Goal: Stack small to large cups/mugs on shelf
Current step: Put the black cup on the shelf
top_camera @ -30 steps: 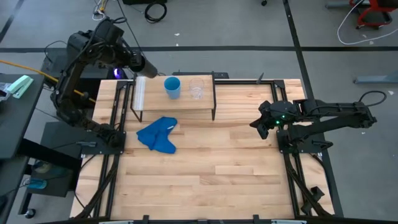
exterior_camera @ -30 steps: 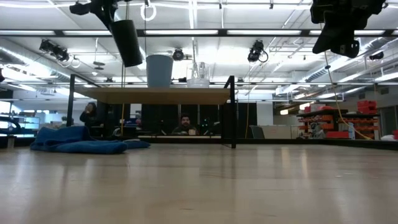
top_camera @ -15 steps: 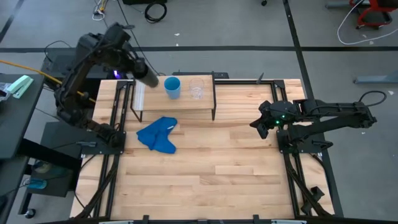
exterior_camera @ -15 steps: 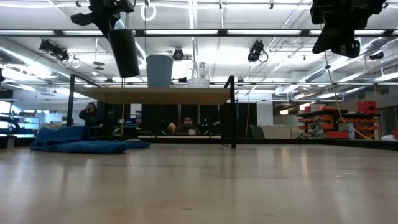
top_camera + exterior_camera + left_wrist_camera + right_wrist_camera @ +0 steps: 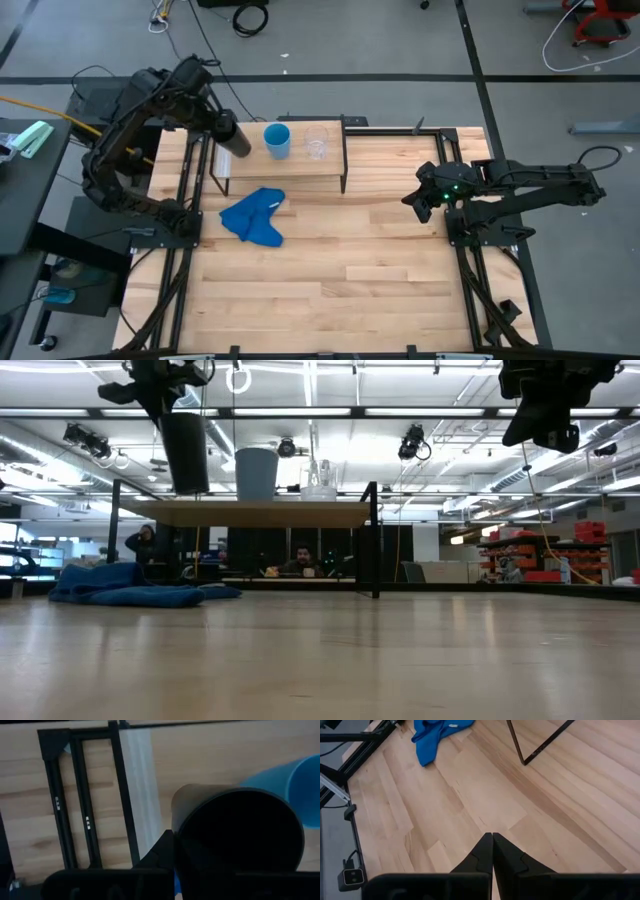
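Observation:
My left gripper (image 5: pixel 222 127) is shut on the black cup (image 5: pixel 237 142), which hangs nearly upright over the left end of the shelf (image 5: pixel 300 168), clear of the board in the low view (image 5: pixel 185 452). The light blue cup (image 5: pixel 278 139) and the small clear cup (image 5: pixel 317 143) stand on their bases on the shelf, to the black cup's right. The black cup shows large in the left wrist view (image 5: pixel 235 840), with the blue cup (image 5: pixel 287 777) behind it. My right gripper (image 5: pixel 418 200) is shut and empty, raised over the table's right side. My left gripper holds the black cup by its upper end (image 5: pixel 178 416), coming from above and pointing down. The cup hangs below the fingers, nearly upright and lifted clear of the shelf board (image 5: pixel 260 513). The cup's own body hides the place of contact in the wrist view.
A crumpled blue cloth (image 5: pixel 253 216) lies on the tabletop in front of the shelf's left half. The shelf's black legs (image 5: pixel 343 180) stand at its corners. Bare wooden tabletop (image 5: pixel 360 270) stretches to the near edge. People (image 5: pixel 298 560) show behind the table in the low view.
My left gripper has carried the black cup down toward the shelf's left end. The cup has turned from tilted to nearly upright and hangs lower over the board. The gripper has stayed shut on it.

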Robot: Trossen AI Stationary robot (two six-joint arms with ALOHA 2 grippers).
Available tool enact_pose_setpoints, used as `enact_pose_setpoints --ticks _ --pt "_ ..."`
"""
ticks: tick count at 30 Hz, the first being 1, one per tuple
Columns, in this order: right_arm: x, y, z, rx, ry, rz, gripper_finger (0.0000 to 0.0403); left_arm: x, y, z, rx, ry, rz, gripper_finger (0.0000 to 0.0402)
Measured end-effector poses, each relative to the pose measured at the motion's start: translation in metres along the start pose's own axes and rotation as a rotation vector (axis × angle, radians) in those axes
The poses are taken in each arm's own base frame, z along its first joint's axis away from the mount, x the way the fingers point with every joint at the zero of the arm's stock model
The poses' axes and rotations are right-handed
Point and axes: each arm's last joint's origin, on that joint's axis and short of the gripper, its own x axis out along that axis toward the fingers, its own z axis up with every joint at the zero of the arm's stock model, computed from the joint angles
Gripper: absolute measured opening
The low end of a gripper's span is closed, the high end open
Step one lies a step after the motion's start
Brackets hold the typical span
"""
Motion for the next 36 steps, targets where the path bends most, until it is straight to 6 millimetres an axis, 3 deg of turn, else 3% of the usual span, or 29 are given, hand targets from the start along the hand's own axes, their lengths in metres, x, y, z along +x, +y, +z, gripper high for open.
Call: enact_pose_setpoints --ticks 6,25,36 --pt "0.000 0.000 0.000 0.000 0.000 0.000 0.0012 0.014 0.001 -0.002 0.003 0.042 0.040 0.0009" --pt "0.000 0.000 0.000 0.000 0.000 0.000 0.0012 0.014 0.001 -0.001 0.006 0.028 0.059 0.0010" --pt "0.000 0.000 0.000 0.000 0.000 0.000 0.0012 0.025 -0.006 0.005 0.024 0.058 0.084 0.0014"
